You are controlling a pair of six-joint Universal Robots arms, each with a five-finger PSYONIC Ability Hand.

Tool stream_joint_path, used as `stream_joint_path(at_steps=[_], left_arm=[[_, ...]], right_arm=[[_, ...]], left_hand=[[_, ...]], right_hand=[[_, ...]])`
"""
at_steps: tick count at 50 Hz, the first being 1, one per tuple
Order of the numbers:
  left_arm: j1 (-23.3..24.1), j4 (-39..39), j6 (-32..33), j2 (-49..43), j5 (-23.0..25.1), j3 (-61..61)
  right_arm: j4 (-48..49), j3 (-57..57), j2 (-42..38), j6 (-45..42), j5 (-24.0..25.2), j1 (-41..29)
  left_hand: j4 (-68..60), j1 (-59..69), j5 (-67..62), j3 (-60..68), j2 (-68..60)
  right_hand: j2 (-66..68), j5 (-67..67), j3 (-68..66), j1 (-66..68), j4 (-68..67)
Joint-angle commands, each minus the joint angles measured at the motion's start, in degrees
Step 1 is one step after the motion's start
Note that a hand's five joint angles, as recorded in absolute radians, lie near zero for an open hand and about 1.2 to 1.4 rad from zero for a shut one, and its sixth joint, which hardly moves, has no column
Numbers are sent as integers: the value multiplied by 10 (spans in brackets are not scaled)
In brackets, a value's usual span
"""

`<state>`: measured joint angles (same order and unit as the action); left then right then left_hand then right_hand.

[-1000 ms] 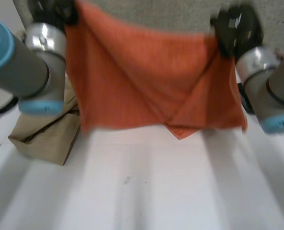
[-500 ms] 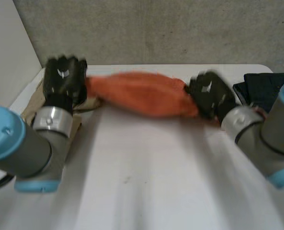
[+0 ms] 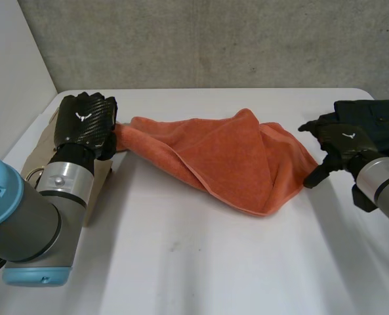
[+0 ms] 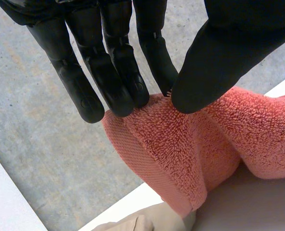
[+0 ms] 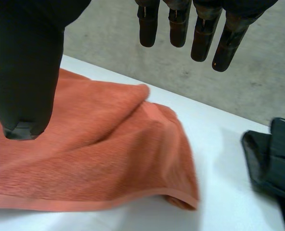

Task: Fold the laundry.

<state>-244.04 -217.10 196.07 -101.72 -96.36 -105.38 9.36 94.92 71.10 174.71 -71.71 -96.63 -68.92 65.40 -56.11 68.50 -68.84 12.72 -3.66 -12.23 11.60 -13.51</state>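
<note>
An orange towel (image 3: pixel 227 157) lies rumpled across the middle of the white table (image 3: pixel 201 262). My left hand (image 3: pixel 84 121) pinches the towel's left corner (image 4: pixel 147 125) between its straight fingers (image 4: pixel 118 82) and thumb. My right hand (image 3: pixel 342 141) is off the towel's right end, fingers (image 5: pixel 200 33) spread with nothing in them. In the right wrist view the towel's right corner (image 5: pixel 176 192) rests flat on the table below the thumb.
A folded tan cloth (image 3: pixel 99 180) lies at the table's left edge beneath my left arm. A dark navy garment (image 3: pixel 371 118) sits at the far right (image 5: pixel 272 163), just behind my right hand. A grey wall (image 3: pixel 207 39) backs the table.
The towel, held up spread between both hands, came down onto the table. My right hand let go of its corner and drew away to the right; the left hand kept its pinch.
</note>
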Motion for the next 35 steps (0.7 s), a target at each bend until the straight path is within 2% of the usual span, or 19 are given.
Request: stream_joint_path(at_steps=[1,5,8,16,35], left_arm=[[-1,8,-3,0,0,2],[-5,8,-3,0,0,4],[-9,8,-3,0,0,4],[-10,7,-4,-3,0,5],[-11,7,-4,-8,0,7]], right_arm=[[-25,-51,-77,-172,11,30],[-29,-83,-125,-311,12,48],[-29,-111,-163,-343,17,49],[-25,-173,-220,-341,52,46],[-24,-252,-281,-307,55,43]], left_hand=[[-111,146,-139,115,-112],[-111,146,-139,115,-112],[-111,146,-139,115,-112],[-111,146,-139,115,-112],[-111,146,-139,115,-112]], right_hand=[[53,-43,-58,64,-45],[81,-72,-86,92,-73],[105,-95,-110,116,-97],[177,-168,-182,188,-169],[246,-237,-251,257,-238]])
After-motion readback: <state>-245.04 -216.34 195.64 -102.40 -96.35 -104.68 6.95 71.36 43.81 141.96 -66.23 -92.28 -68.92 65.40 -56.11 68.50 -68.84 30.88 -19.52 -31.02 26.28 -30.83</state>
